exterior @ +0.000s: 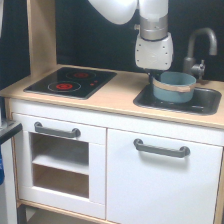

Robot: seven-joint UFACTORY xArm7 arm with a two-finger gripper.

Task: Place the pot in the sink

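- The pot (174,86), light blue-teal w/ a tan band, sits inside the sink (210,103), toward the side of the basin nearest the stovetop; whether its base touches the sink floor can't be told.
- The sink is a dark grey basin recessed in the light wood tabletop (115,97), at the exterior view's right end.
- The arm (152,22) comes down from the top of the frame; its white wrist housing hangs directly above the sink's stovetop-side edge.
- The fingers (154,79) are mostly hidden, a dark bit showing at the pot's rim on the stovetop side; grasping or released, can't tell.
- A dark grey faucet (200,47) stands behind the sink, spout curving over away from the pot.
- The black stovetop (72,81) w/ red rings lies on the tabletop well apart from the sink, to the exterior view's left.
- Below the tabletop, under the sink: a white cabinet door w/ a grey handle (161,148). Under the stovetop: an oven door w/ a window and its own grey handle (56,131).
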